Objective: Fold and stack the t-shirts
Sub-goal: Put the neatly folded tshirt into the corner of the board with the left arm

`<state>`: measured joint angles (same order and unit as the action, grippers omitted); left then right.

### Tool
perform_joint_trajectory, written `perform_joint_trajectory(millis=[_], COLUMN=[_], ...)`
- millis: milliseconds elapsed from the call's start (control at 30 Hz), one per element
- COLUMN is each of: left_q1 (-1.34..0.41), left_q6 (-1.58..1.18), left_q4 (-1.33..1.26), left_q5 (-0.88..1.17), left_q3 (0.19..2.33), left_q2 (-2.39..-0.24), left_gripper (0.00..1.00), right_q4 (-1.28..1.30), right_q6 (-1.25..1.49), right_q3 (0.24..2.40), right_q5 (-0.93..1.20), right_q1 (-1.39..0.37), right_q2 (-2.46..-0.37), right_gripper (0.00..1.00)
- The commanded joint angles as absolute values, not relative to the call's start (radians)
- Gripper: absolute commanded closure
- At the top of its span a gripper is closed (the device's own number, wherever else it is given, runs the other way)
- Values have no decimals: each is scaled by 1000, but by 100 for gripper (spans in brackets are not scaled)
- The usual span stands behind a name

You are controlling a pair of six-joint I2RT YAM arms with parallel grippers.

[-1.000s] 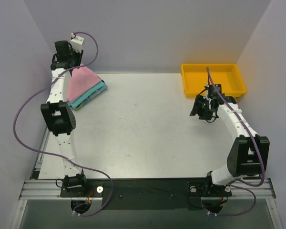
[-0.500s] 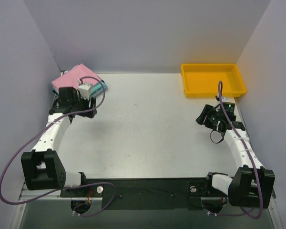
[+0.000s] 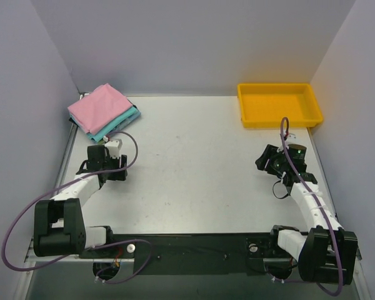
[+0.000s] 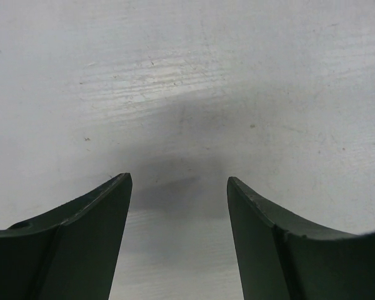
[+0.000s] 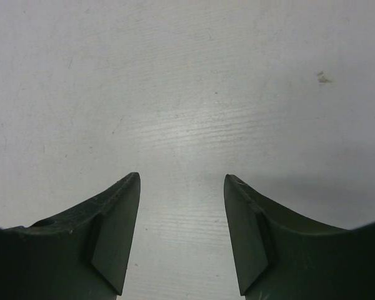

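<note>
The folded t-shirts lie stacked at the table's far left corner: a light pink one [image 3: 100,106] on top, a teal-green one [image 3: 121,122] under it, and a thin blue edge [image 3: 135,112] at the stack's right side. My left gripper [image 3: 114,170] is low over the table, well in front of the stack, open and empty. In the left wrist view its fingertips [image 4: 121,187] frame only bare table. My right gripper [image 3: 264,160] hovers at the right side, open, with nothing between its fingers [image 5: 130,187].
An empty yellow plastic tray [image 3: 244,106] stands at the far right corner. Pale grey walls close in the table on the left, back and right. Purple cables loop from both arms.
The left arm has drawn back from the stack toward the near edge, its gripper opening. The right arm pulled back toward its base.
</note>
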<state>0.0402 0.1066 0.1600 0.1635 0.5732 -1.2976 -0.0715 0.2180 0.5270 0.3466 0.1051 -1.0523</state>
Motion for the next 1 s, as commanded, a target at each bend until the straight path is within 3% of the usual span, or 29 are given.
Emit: perform_joint_trajectory(millis=[0,967], left_q1=[43,43], left_q6=[78,34], left_q4=[15,-14], left_q5=[117,54], left_q3=[548,551], left_q2=[-1278,-1298], left_gripper=[28,27], right_q4=[-140,-135], right_q6=[193,184], right_q3=[517,517], right_q5=[365,376], right_q1=[110,110], right_q2=[-1071,-1066], right_gripper=[48,48])
